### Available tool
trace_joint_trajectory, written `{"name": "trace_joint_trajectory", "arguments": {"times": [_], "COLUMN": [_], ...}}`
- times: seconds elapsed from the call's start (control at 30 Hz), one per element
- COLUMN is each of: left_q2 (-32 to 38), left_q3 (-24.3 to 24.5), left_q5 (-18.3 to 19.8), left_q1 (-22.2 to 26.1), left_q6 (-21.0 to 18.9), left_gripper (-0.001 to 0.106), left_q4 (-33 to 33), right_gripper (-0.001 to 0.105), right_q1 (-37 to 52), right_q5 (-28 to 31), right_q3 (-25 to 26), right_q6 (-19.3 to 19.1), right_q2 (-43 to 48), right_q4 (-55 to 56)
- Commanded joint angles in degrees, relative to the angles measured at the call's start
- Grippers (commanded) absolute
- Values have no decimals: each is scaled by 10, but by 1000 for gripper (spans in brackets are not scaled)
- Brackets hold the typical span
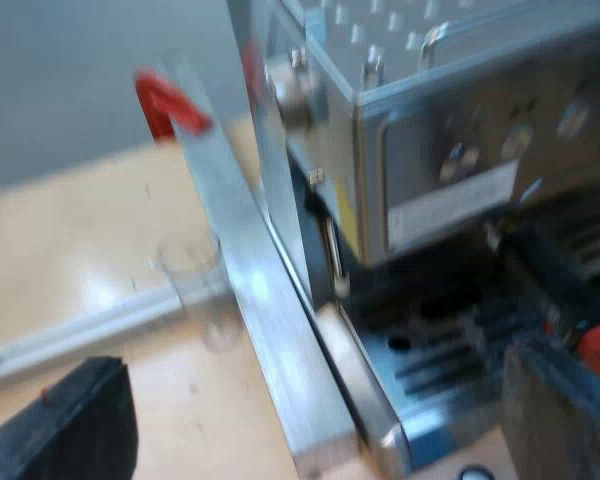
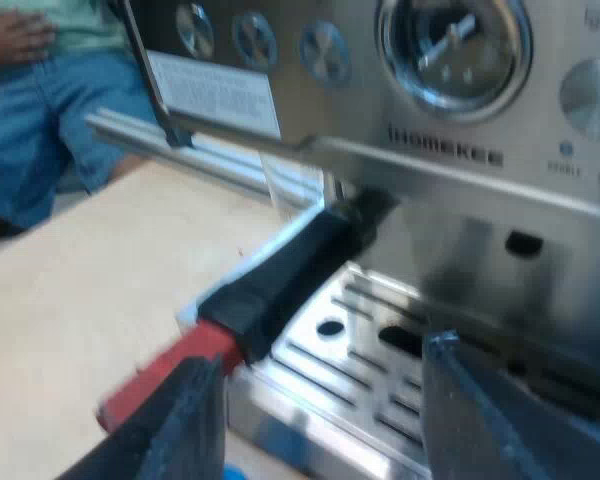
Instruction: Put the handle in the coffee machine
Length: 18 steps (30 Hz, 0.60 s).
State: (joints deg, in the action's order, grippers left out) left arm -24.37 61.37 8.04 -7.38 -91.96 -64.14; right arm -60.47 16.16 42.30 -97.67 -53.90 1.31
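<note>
Handle (image 2: 280, 275) at the espresso machine's (image 2: 460, 150) front, red end just beside 1 finger (image 2: 185, 425) of the wide-spread right hand (image 2: 325, 420).

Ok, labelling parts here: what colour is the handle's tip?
The tip is red, the handle black; best seen in the right wrist view, by the espresso machine.

Brushed silver machine (image 2: 450, 225), dark slots in its drip tray (image 2: 365, 385), white label (image 2: 215, 95) with dark print. Black handle (image 2: 290, 275), red at its end. Pale wood tabletop (image 2: 90, 320). Black right pincer (image 2: 320, 360). Blue jeans (image 2: 60, 120) and green shirt (image 2: 80, 25) on a person (image 2: 10, 40). Colourless clear glass (image 1: 195, 270), silver rail (image 1: 255, 295).
</note>
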Motion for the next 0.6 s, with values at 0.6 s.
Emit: {"name": "trace_joint_trajectory", "arguments": {"times": [0.6], "left_q2": [278], "left_q3": [-161], "left_q5": [-38], "left_q1": [39], "left_q6": [-4], "left_gripper": [76], "left_q4": [-3], "right_gripper": [47], "right_q1": [3], "right_q5": [-130], "right_q3": [4], "right_q6": [19], "right_q2": [5], "right_q4": [67]}}
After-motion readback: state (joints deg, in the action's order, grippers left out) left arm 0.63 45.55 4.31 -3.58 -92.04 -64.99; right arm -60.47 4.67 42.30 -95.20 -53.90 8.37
